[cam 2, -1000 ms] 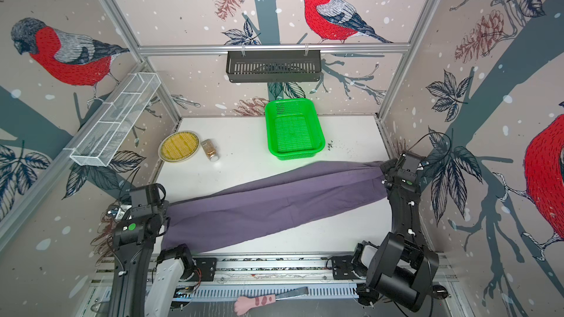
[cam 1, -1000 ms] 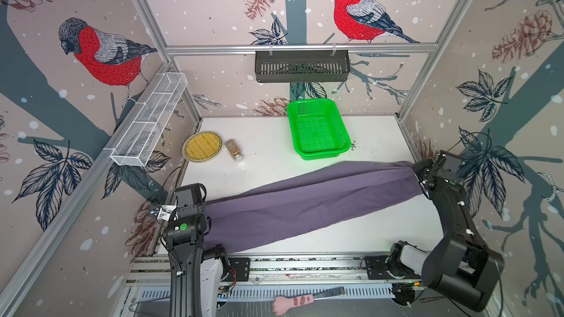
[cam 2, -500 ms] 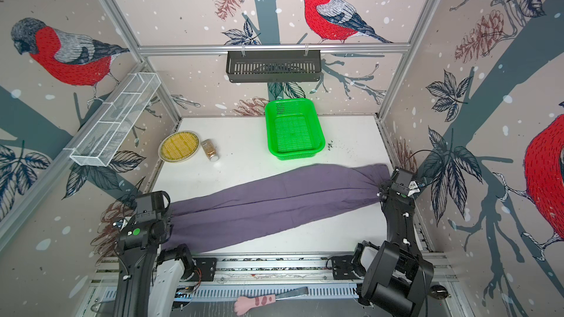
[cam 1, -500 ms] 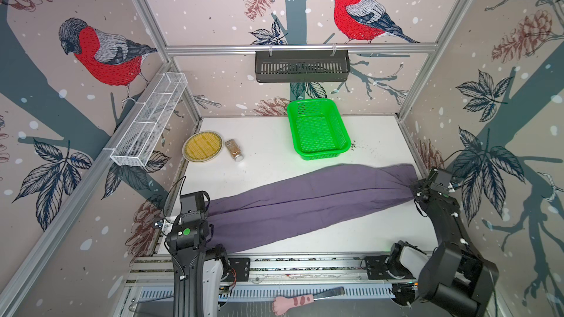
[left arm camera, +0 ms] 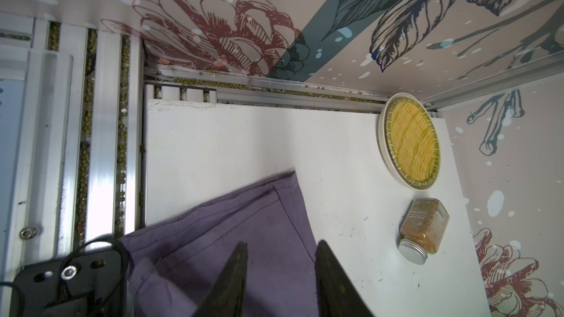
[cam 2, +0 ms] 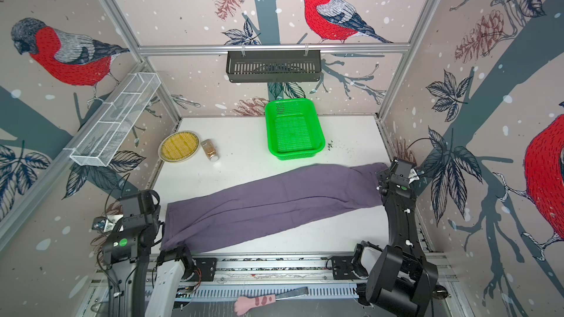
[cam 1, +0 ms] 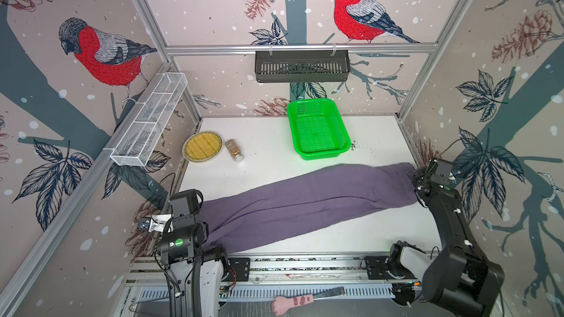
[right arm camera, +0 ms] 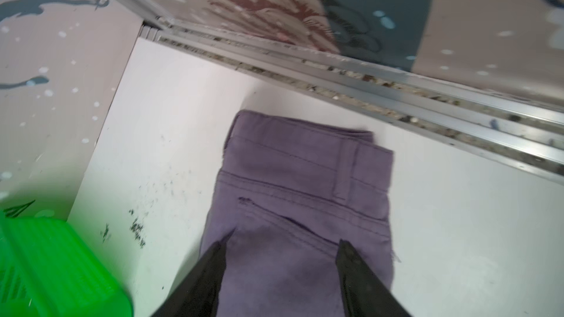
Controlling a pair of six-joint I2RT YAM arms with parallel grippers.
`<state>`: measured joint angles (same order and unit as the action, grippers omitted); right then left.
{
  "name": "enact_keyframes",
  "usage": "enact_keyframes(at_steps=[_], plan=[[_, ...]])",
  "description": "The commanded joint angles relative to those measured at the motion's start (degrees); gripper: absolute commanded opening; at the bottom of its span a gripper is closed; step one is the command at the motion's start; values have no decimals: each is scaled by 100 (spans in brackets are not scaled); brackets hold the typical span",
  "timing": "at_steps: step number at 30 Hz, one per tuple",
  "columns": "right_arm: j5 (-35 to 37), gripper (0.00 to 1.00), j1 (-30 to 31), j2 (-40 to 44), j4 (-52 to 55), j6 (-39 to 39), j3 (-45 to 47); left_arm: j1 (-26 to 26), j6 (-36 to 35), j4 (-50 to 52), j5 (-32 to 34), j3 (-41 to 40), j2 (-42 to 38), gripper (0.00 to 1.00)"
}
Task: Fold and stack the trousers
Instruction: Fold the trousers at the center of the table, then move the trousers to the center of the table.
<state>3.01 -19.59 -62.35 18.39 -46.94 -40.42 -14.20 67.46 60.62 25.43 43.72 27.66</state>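
The purple-grey trousers [cam 1: 305, 199] lie flat on the white table, folded lengthwise into one long band. In both top views the band [cam 2: 274, 202] runs from the near left corner to the far right edge. My left gripper [left arm camera: 282, 243] is open just above the leg hems [left arm camera: 244, 224], with cloth showing between its fingers. My right gripper [right arm camera: 283, 243] is open wider, hovering over the waistband end [right arm camera: 305, 178] with its belt loop and pocket slit. Neither gripper pinches the cloth.
A green basket [cam 1: 319, 129] stands at the back, with dark crumbs beside it. A plate of yellow food [cam 1: 202, 146] and a lying spice jar [cam 1: 234, 150] are at the back left. The side walls stand close behind both wrists.
Both grippers were shut on the ends of the trousers, holding them stretched; they lowered them and have now opened. The cloth rests loose on the table.
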Motion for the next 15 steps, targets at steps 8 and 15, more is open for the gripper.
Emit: enact_keyframes(at_steps=[8,15], plan=[[-485,64,1047,-920,-355,365,5,-6,-1316,-1761,-2677,-1046,1251,33],[-460,64,1239,-1551,-627,405,399,31,-1093,-2345,-2921,-2059,1327,27]])
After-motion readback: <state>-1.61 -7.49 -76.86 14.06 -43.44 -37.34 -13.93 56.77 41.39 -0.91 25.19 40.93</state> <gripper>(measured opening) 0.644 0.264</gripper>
